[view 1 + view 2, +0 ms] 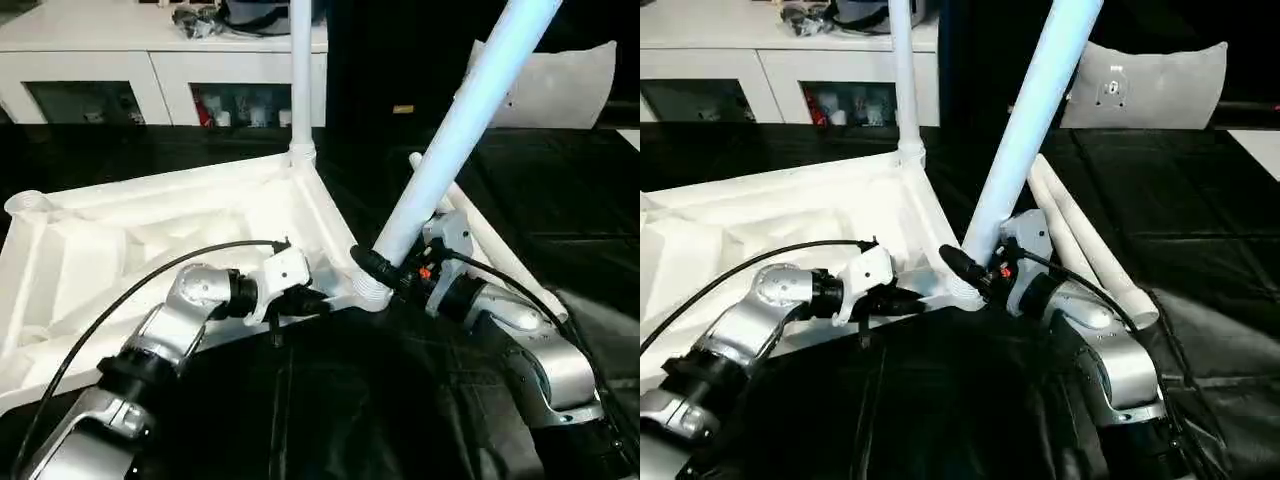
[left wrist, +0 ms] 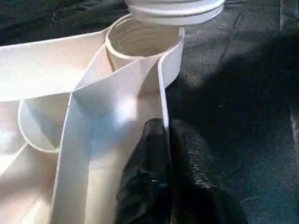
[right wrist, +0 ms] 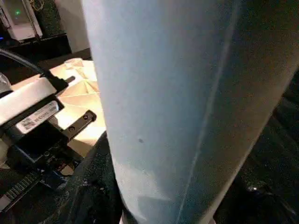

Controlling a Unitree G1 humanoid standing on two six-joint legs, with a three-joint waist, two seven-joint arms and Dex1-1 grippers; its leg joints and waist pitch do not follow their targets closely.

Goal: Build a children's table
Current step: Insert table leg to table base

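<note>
White plastic tabletop [image 1: 150, 230] with ribbed underside, white tapered legs, the tilted leg [image 1: 470, 120] tinted pale blue, black glossy floor covering [image 1: 400, 400], silver forearms with black cables, black pincer fingers [image 2: 154, 186], white cabinet [image 1: 150, 60], grey-white panel [image 1: 1150, 85]

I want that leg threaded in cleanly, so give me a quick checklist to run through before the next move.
1. Right claw grips the tilted leg near its threaded end: ok.
2. Left claw pinches the table top's edge wall beside the socket, steadying it: ok.
3. Leg's threaded end sits above the open corner socket: ok.
4. Leg upright over the socket: not ok, it leans.
5. Threads engaged: cannot tell.
6. Far corner's leg stands upright in its socket: ok.
</note>
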